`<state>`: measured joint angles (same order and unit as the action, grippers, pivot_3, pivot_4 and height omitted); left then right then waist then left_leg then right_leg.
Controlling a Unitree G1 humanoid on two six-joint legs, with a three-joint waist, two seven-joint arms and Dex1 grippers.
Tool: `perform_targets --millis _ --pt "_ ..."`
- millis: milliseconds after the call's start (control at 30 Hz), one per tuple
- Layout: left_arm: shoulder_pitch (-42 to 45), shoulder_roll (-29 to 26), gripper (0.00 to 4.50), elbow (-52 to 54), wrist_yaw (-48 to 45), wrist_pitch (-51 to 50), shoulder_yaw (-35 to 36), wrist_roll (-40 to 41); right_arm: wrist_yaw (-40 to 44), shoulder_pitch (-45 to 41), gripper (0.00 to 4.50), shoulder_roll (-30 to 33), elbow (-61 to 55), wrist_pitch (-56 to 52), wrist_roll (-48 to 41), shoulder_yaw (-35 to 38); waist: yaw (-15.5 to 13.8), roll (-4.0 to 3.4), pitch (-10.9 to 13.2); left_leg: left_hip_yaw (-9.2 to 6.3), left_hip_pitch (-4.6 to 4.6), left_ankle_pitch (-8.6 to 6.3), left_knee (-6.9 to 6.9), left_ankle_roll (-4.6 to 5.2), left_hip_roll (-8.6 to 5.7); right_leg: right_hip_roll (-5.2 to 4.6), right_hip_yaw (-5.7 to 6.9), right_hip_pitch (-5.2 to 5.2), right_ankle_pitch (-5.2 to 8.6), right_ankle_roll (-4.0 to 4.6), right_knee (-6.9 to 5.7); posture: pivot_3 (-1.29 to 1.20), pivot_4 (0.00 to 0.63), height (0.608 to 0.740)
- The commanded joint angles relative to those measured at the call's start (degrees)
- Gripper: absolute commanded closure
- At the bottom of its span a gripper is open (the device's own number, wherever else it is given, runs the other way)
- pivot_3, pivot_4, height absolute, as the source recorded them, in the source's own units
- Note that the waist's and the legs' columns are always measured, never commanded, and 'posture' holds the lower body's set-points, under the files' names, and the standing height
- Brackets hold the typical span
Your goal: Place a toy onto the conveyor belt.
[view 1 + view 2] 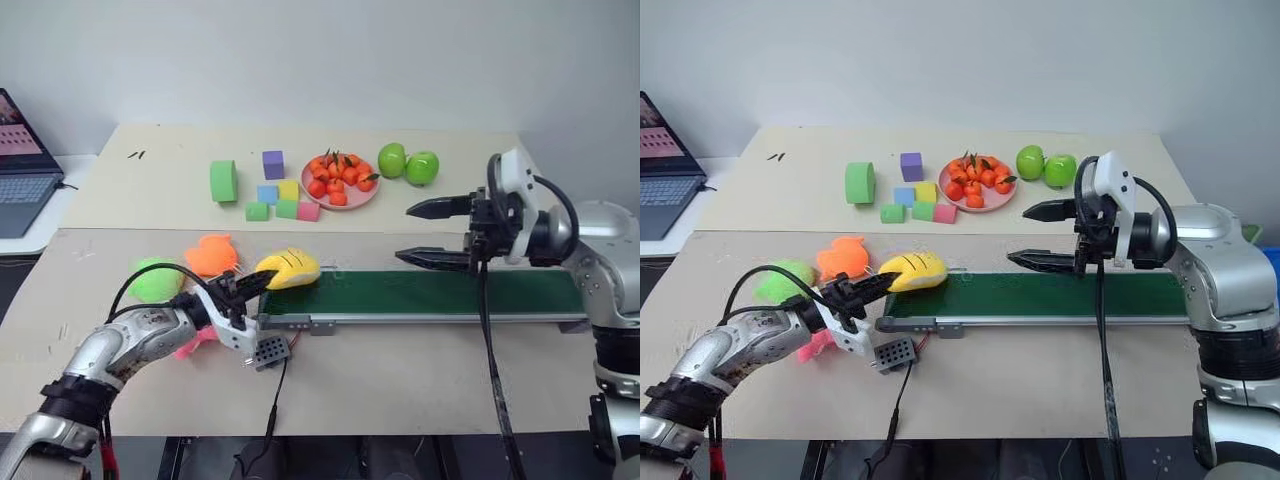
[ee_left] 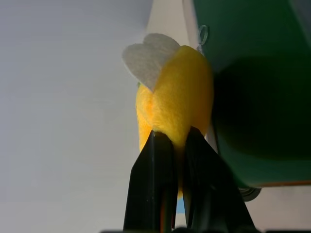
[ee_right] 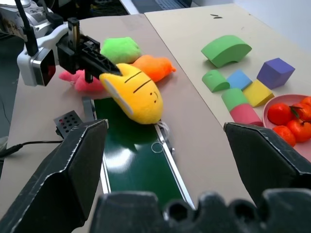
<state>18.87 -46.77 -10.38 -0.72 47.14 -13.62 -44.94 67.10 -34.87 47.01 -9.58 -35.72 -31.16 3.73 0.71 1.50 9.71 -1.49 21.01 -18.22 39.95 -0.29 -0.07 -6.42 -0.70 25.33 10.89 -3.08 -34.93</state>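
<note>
Toy (image 1: 289, 268) first: I see the yellow mango-like plush held just above the left end of the conveyor belt (image 1: 440, 293), its body partly over the dark-green surface and partly past the belt's end (stitched lines show on its upper face in the right wrist view). My left claw (image 1: 252, 285) is pinched onto the toy's near end; the left wrist view shows both black fingers (image 2: 155, 184) pressed into the yellow fabric with almost no gap between them. The claw lies roughly level, pointing toward the belt.

My right claw (image 1: 428, 233) hangs above the middle of the belt, well apart from the toy, its two fingers spread wide and holding nothing.

Beside the toy on the worktop (image 1: 400, 380) lie an orange plush (image 1: 211, 254), a green plush (image 1: 153, 279) farther left, and a pink plush (image 3: 80, 81) mostly hidden behind my left arm. A small grey box (image 1: 269, 350) sits just in front of the belt's left end, with a cable running off the worktop's edge.

Farther back stand a pink plate of small oranges (image 1: 340, 180), two green apples (image 1: 408, 163), and a cluster of coloured foam blocks (image 1: 272, 190). A laptop (image 1: 22, 160) sits at the far left.
</note>
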Motion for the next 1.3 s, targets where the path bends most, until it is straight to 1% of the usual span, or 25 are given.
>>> perform_targets --millis 33,233,267,300,367,400,433,467,500,533,567,600,633,667,733,800,867,933,1000,1133,1200,1300 --pt "2.5 0.1 4.48 -3.5 3.0 3.5 -1.6 -2.3 -1.0 0.1 0.00 1.2 -2.8 -0.6 -1.9 2.9 0.0 0.00 0.0 0.00 0.00 0.00 0.00 0.00 0.00 0.00 0.00 0.00 0.00 0.00 0.00 0.00 0.150 0.738" --pt "4.0 -0.3 4.48 -8.4 6.0 7.6 -4.5 -5.5 -2.0 0.9 0.00 2.4 -3.7 -0.9 -2.9 3.5 0.0 0.00 0.0 0.00 -0.04 0.00 0.04 0.00 0.00 0.00 0.00 -0.04 0.00 -0.01 -0.04 0.00 0.150 0.738" --pt "4.3 -0.6 3.73 -9.6 6.9 8.9 -4.8 -5.7 -2.1 1.0 0.00 2.4 -3.7 -1.0 -3.0 3.6 0.0 0.00 0.0 0.00 -0.04 0.00 0.05 0.00 0.00 0.00 0.00 -0.04 0.00 -0.01 -0.04 0.00 0.150 0.738" --pt "4.5 -0.9 3.57 -10.3 7.6 9.7 -5.0 -5.9 -2.1 1.1 0.00 2.5 -3.8 -1.0 -3.0 3.7 0.0 0.00 0.0 -0.01 -0.05 0.00 0.05 0.00 0.00 0.00 0.00 -0.04 0.00 -0.01 -0.05 0.00 0.150 0.738" --pt "4.7 -1.3 2.89 -11.7 8.3 11.3 -5.1 -5.1 -2.1 1.1 0.00 2.6 -3.6 -0.8 -3.0 3.6 0.0 0.00 0.0 0.00 -0.06 0.00 0.05 0.00 0.00 0.00 0.00 -0.04 0.00 -0.01 -0.05 0.00 0.150 0.738" --pt "4.5 -1.6 2.45 -11.7 8.2 11.8 -4.9 -4.4 -2.0 0.9 0.00 2.6 -3.3 -0.7 -2.9 3.5 0.0 0.00 0.0 0.00 -0.07 0.00 0.05 0.00 0.00 0.00 0.00 -0.04 0.00 -0.01 -0.06 0.00 0.150 0.738" --pt "4.4 -1.8 2.16 -11.7 8.0 12.2 -4.8 -3.7 -2.0 0.8 0.00 2.7 -3.1 -0.6 -2.9 3.4 0.1 0.00 0.0 0.00 -0.09 0.00 0.06 0.00 0.00 0.00 0.00 -0.07 0.00 -0.01 -0.07 0.00 0.150 0.738" --pt "4.2 -2.0 1.71 -11.7 7.3 12.2 -4.4 -2.2 -1.9 0.7 0.00 2.6 -2.9 -0.5 -2.8 3.3 0.1 -0.01 0.0 0.01 -0.14 0.00 0.05 0.00 0.00 0.00 -0.01 -0.10 0.00 -0.01 -0.07 0.00 0.150 0.738" --pt "3.9 -2.3 1.31 -11.4 6.2 12.2 -3.9 -0.1 -1.9 0.6 0.00 2.6 -2.7 -0.4 -2.7 3.2 0.1 -0.01 0.0 0.03 -0.18 0.00 0.05 0.01 0.00 0.00 -0.01 -0.11 0.00 -0.01 -0.08 0.00 0.150 0.738" --pt "3.6 -2.6 1.04 -11.0 4.4 11.9 -3.3 3.5 -1.8 0.5 0.00 2.6 -2.5 -0.2 -2.6 3.1 0.1 -0.01 0.0 0.04 -0.19 -0.01 0.04 0.02 0.01 0.00 -0.01 -0.11 0.00 -0.01 -0.08 0.00 0.150 0.738" --pt "3.3 -2.8 0.52 -10.7 2.4 11.3 -2.8 7.6 -1.7 0.4 0.00 2.6 -2.4 -0.1 -2.6 3.0 0.1 -0.01 0.0 0.04 -0.19 -0.01 0.05 0.01 0.01 0.00 -0.01 -0.11 0.00 -0.01 -0.08 0.00 0.150 0.738" --pt "2.9 -2.7 0.20 -9.9 0.0 9.4 -1.8 12.4 -1.6 0.4 0.00 2.6 -2.3 -0.1 -2.6 3.0 0.2 -0.01 0.0 0.03 -0.19 -0.01 0.05 0.01 0.01 0.00 -0.01 -0.11 0.00 -0.01 -0.09 0.00 0.150 0.738" --pt "2.6 -2.8 0.03 -9.0 -3.3 7.2 -1.2 18.1 -1.4 0.4 0.00 2.6 -2.2 0.0 -2.6 3.0 0.3 -0.01 0.0 0.03 -0.19 0.00 0.04 0.01 0.02 -0.01 -0.01 -0.10 0.00 -0.01 -0.09 0.00 0.150 0.738" --pt "2.1 -2.6 0.03 -7.8 -9.0 2.8 -1.1 26.5 -1.2 0.5 0.00 2.7 -2.1 0.1 -2.5 3.1 0.3 -0.01 0.0 0.03 -0.19 -0.01 0.04 0.02 0.02 -0.01 -0.01 -0.10 0.00 -0.01 -0.09 0.00 0.150 0.738" --pt "1.0 -1.3 0.03 -4.2 -21.6 -10.5 -0.2 44.7 -0.8 0.6 0.00 3.0 -1.7 0.3 -2.4 3.1 0.2 -0.02 0.0 0.02 -0.17 -0.01 0.07 0.02 0.02 -0.02 -0.01 -0.09 0.00 -0.01 -0.12 0.00 0.150 0.738" --pt "0.7 -0.6 0.03 0.4 -30.0 -24.3 2.1 58.2 -0.4 0.6 0.00 3.2 -1.3 0.5 -2.1 3.1 0.1 -0.01 0.0 -0.01 -0.16 -0.03 0.16 0.06 0.03 -0.02 -0.01 -0.09 0.00 -0.01 -0.20 0.00 0.150 0.738" --pt "1.2 -0.5 0.03 5.3 -35.0 -38.9 5.0 69.5 0.1 0.7 0.00 3.8 -0.7 0.8 -1.4 2.8 0.2 -0.01 0.0 -0.06 -0.14 -0.04 0.25 0.08 0.03 -0.01 0.01 -0.11 0.00 -0.01 -0.21 0.00 0.150 0.738" --pt "2.1 -1.0 0.03 9.6 -38.2 -52.1 7.5 78.6 0.7 1.0 0.00 4.6 0.1 1.6 -0.3 2.3 0.2 -0.01 0.0 -0.06 -0.13 -0.06 0.33 0.11 0.02 0.00 0.00 -0.13 0.01 -0.02 -0.22 0.00 0.150 0.738" --pt "2.2 -2.0 0.03 14.0 -40.5 -61.9 8.5 83.5 1.2 1.1 0.00 5.3 0.9 2.4 0.5 2.0 0.3 -0.01 0.0 -0.06 -0.15 -0.07 0.35 0.12 0.02 0.00 0.00 -0.15 0.01 -0.03 -0.23 0.00 0.150 0.738" --pt "3.1 -2.2 0.03 21.5 -42.7 -72.4 11.4 89.2 2.0 0.8 0.00 5.8 1.7 3.0 0.9 2.1 0.4 -0.01 0.0 -0.05 -0.16 -0.06 0.36 0.12 0.02 0.03 -0.03 -0.17 0.01 -0.03 -0.22 0.00 0.150 0.738" --pt "4.7 -2.0 0.03 23.1 -43.5 -75.6 12.4 90.3 2.2 0.7 0.00 5.9 1.6 2.9 0.8 2.4 0.5 -0.01 0.0 -0.05 -0.17 -0.06 0.36 0.11 0.02 0.03 -0.05 -0.17 0.01 -0.03 -0.22 0.00 0.150 0.738" --pt "8.1 -3.0 0.03 24.5 -46.6 -78.4 12.0 89.3 2.2 0.4 0.00 5.9 1.1 2.2 -0.1 3.0 0.3 0.00 0.0 -0.05 -0.16 -0.02 0.40 0.06 0.03 0.07 -0.05 -0.18 0.01 -0.03 -0.22 0.00 0.150 0.738"
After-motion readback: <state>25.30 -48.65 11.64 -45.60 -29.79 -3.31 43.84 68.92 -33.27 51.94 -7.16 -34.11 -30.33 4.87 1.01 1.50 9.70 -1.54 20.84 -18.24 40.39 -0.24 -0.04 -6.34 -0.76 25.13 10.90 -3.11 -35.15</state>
